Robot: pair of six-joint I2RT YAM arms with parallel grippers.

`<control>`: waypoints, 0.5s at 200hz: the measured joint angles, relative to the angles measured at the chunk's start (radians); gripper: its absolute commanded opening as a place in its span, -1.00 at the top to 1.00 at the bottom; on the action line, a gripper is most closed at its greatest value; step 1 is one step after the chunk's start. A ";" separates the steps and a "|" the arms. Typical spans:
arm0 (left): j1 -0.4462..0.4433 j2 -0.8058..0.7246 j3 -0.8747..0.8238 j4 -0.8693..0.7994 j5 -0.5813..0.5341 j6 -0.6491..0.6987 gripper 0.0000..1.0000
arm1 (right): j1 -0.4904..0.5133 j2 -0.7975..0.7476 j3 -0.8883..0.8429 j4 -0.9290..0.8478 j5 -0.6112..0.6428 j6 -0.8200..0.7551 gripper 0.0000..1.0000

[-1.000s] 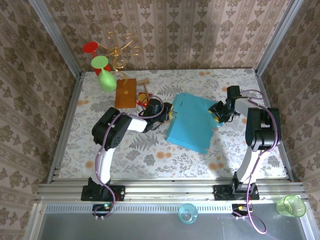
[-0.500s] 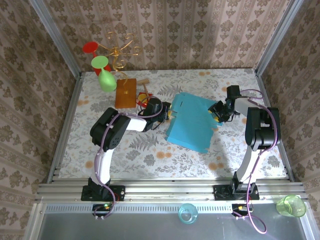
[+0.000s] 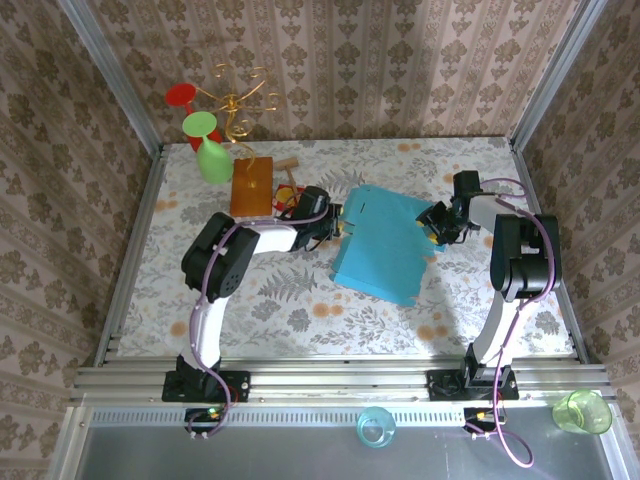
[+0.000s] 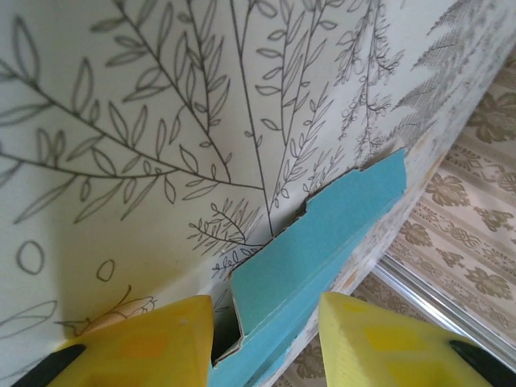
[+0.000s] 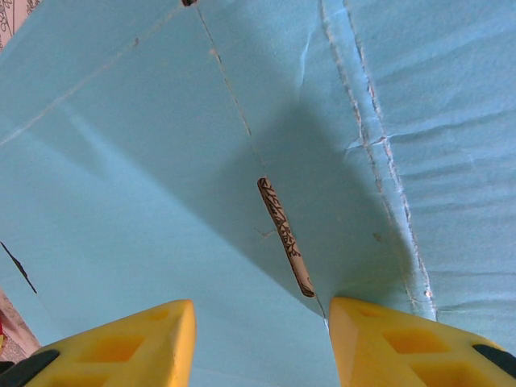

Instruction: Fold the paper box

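The white leaf-printed table [image 3: 300,300] carries a light-blue cardboard paper box [image 3: 385,250] at its middle and an orange-brown wooden board [image 3: 251,185] far left.

Gripper [image 5: 260,313] (jaws apart) faces creased paper box [image 5: 145,161].

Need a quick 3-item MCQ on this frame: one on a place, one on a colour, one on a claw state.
1. The flat orange-brown wooden board lies:
A) on the light-blue paper box
B) left of the box, farther back
C) beside the right arm's base

2. The left claw has fingers coloured:
A) black
B) white
C) yellow

3. The right claw is:
A) open over the box's blue face
B) shut on a flap
C) holding a cup

Answers:
1 B: the top view shows the board apart from the box, off its left side.
2 C: both fingers are yellow in the left wrist view.
3 A: its fingers stand apart with bare blue card between them.
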 measured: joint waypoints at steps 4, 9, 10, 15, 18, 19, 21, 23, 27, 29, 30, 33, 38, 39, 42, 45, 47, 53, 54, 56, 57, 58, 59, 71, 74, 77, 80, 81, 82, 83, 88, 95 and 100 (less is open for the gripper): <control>0.000 0.002 0.011 -0.019 0.004 -0.004 0.20 | 0.000 0.000 0.000 0.000 0.000 0.000 0.03; -0.001 0.005 0.023 -0.039 0.008 -0.008 0.20 | 0.000 0.000 0.000 0.000 0.000 0.000 0.03; -0.001 0.005 0.023 -0.039 0.008 -0.008 0.20 | 0.000 0.000 0.000 0.000 0.000 0.000 0.03; -0.002 0.008 0.032 -0.054 0.011 -0.011 0.20 | 0.000 0.000 0.000 0.000 0.000 0.000 0.03; -0.003 0.009 0.036 -0.060 0.011 -0.011 0.20 | 0.000 0.000 0.000 0.000 0.000 0.000 0.03; -0.003 0.010 0.039 -0.062 0.011 -0.012 0.20 | 0.000 0.000 0.000 0.000 0.000 0.000 0.03; -0.004 0.011 0.041 -0.065 0.011 -0.013 0.20 | 0.000 0.000 0.000 0.000 0.000 0.000 0.03; -0.004 0.012 0.043 -0.067 0.011 -0.014 0.20 | 0.000 0.000 0.000 0.000 0.000 0.000 0.03; -0.005 0.014 0.047 -0.070 0.011 -0.016 0.21 | 0.000 0.000 0.000 0.000 0.000 0.000 0.03; -0.005 0.015 0.048 -0.071 0.011 -0.018 0.21 | 0.000 0.000 0.000 0.000 0.000 0.000 0.03; -0.005 0.015 0.050 -0.072 0.011 -0.018 0.21 | 0.000 0.000 0.000 0.000 0.000 0.000 0.03; -0.005 0.018 0.052 -0.073 0.011 -0.019 0.21 | 0.000 0.000 0.000 0.000 0.000 0.000 0.03; -0.005 0.020 0.055 -0.073 0.011 -0.022 0.21 | 0.000 0.000 0.000 0.000 0.000 0.000 0.03; -0.005 0.022 0.056 -0.073 0.011 -0.022 0.22 | 0.000 0.000 0.000 0.000 0.000 0.000 0.03; -0.005 0.024 0.059 -0.074 0.011 -0.023 0.22 | 0.000 0.000 0.000 0.000 0.000 0.000 0.03; -0.004 0.025 0.061 -0.074 0.011 -0.024 0.23 | 0.000 0.000 0.000 0.000 0.000 0.000 0.03; -0.004 0.026 0.063 -0.074 0.011 -0.026 0.25 | 0.000 0.000 0.000 0.000 0.000 0.000 0.03; -0.004 0.031 0.068 -0.073 0.011 -0.026 0.29 | 0.000 0.000 0.000 0.000 -0.001 0.000 0.03; -0.004 0.032 0.070 -0.072 0.011 -0.026 0.29 | 0.000 0.000 0.000 0.000 -0.001 0.000 0.03; -0.004 0.033 0.071 -0.072 0.011 -0.026 0.31 | 0.000 0.000 0.000 0.000 -0.001 0.000 0.03; -0.004 0.034 0.072 -0.072 0.012 -0.026 0.32 | 0.000 0.000 0.000 0.000 0.000 0.000 0.03; -0.004 0.035 0.073 -0.072 0.012 -0.026 0.33 | 0.000 0.000 0.000 0.000 -0.001 0.000 0.03; -0.004 0.036 0.074 -0.072 0.012 -0.026 0.34 | 0.000 0.000 0.000 0.000 -0.001 0.000 0.03; -0.004 0.048 0.083 -0.062 0.011 -0.024 0.47 | 0.000 0.001 0.000 0.000 -0.002 0.000 0.03; -0.004 0.050 0.084 -0.061 0.011 -0.025 0.50 | 0.000 0.001 0.000 0.000 -0.002 0.000 0.03; -0.003 0.050 0.085 -0.058 0.010 -0.019 0.52 | 0.000 0.001 0.000 0.000 -0.003 0.000 0.03; -0.003 0.053 0.085 -0.054 0.007 -0.020 0.55 | 0.000 0.001 0.000 0.000 -0.004 0.000 0.03; -0.003 0.054 0.085 -0.052 0.006 -0.019 0.55 | 0.000 0.001 0.000 0.000 -0.004 0.000 0.03; -0.003 0.055 0.086 -0.051 0.006 -0.018 0.56 | 0.000 0.001 0.000 0.000 -0.005 0.000 0.03; -0.003 0.056 0.086 -0.050 0.006 -0.015 0.57 | 0.000 0.001 0.000 0.000 -0.005 0.000 0.03; -0.003 0.061 0.087 -0.042 0.005 -0.014 0.60 | 0.000 0.001 0.000 0.000 -0.007 0.000 0.03; -0.002 0.063 0.087 -0.037 0.007 -0.010 0.64 | 0.000 0.001 0.000 0.000 -0.008 0.000 0.03; -0.002 0.063 0.087 -0.032 0.005 -0.006 0.68 | 0.000 0.001 0.000 0.000 -0.010 0.000 0.03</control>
